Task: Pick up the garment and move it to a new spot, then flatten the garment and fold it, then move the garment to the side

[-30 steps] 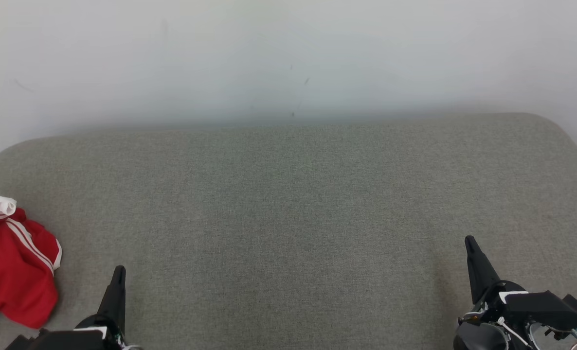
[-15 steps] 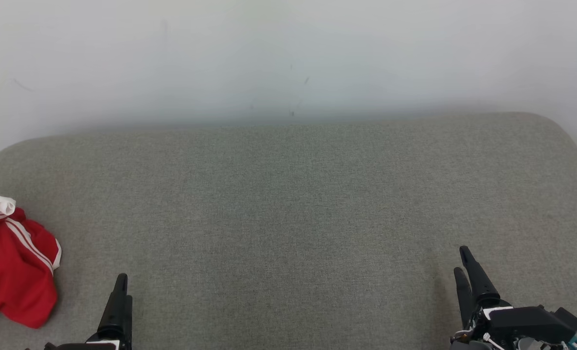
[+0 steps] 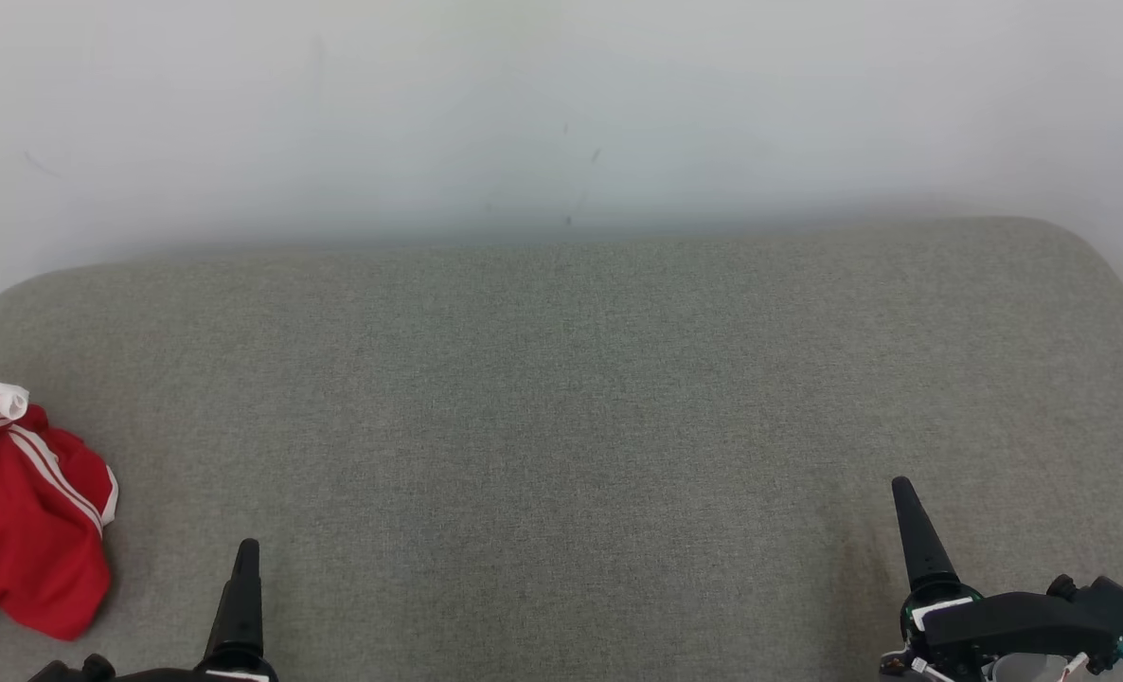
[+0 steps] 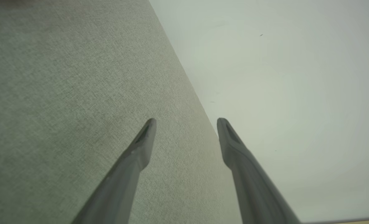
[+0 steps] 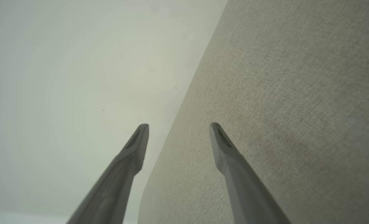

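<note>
Garment [image 3: 26, 530] is lying crumpled at the left edge of the bench [image 3: 561, 398], toward the front-left corner. It is red cloth with white stripes and a white piece at its far side; whether that piece is lining, a collar or a separate item, I cannot tell. Part of the heap is running out of the head view.

Left gripper [image 4: 187, 121] is hovering over the front edge of the bench, near the garment's right side but apart from it. Its fingers are spread wide and holding nothing. Right gripper [image 5: 179, 125] is hovering near the front-right corner, well apart from the garment, likewise spread wide and carrying nothing. Both wrist views are looking along the fingers at bare grey upholstery and the pale wall [image 3: 561, 95] behind it.

Judgement: the first step, the pick-up, is in hand and not yet begun. Nothing is flattened or folded.

The next move is calling for the left arm, being the nearer: swing toward the left edge, come down over the heap with the fingers open, and pinch a raised fold. Limp cloth is likely to sag and trail, so a lift well above the upholstery looks wise before carrying it toward the middle of the bench.
</note>
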`<state>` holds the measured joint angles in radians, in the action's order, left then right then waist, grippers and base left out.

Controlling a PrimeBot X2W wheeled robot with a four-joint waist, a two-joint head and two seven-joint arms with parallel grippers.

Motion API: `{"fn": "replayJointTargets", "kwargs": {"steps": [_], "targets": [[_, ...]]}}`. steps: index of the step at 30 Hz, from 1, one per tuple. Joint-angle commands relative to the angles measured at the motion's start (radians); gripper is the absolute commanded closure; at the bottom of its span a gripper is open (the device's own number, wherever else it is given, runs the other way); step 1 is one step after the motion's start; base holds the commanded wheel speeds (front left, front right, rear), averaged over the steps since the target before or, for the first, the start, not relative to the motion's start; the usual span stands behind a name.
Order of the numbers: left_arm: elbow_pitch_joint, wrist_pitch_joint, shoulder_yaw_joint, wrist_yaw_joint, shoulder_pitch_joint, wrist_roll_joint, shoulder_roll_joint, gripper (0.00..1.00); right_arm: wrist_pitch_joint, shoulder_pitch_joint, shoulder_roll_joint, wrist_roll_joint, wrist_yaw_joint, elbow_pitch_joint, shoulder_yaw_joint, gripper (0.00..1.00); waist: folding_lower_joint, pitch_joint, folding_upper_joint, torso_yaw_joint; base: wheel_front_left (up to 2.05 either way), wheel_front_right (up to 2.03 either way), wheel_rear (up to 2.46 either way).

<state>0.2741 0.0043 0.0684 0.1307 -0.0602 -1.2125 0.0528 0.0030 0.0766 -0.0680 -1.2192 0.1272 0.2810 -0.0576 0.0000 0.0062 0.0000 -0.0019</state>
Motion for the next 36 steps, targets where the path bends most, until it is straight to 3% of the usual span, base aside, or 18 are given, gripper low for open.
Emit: {"fn": "replayJointTargets", "kwargs": {"steps": [1,22,36], "targets": [[-0.018,-0.013,0.000,0.000,0.001,0.061,0.009,0.00,-0.013,0.007,-0.002,0.055,0.003,-0.012,-0.002,0.00,0.0000,0.000,0.0000,0.000,0.00,0.00,0.00],[-0.020,-0.086,0.021,0.000,0.027,0.409,-0.002,0.00,-0.086,-0.003,0.012,0.392,0.003,0.001,-0.016,0.00,0.0000,0.003,0.0000,-0.005,0.00,0.00,0.00],[-0.012,-0.129,0.013,0.000,0.033,0.568,-0.003,0.00,-0.129,-0.005,0.014,0.556,0.004,0.017,-0.008,0.00,0.0000,0.006,0.0000,-0.009,0.00,0.00,0.00]]}}
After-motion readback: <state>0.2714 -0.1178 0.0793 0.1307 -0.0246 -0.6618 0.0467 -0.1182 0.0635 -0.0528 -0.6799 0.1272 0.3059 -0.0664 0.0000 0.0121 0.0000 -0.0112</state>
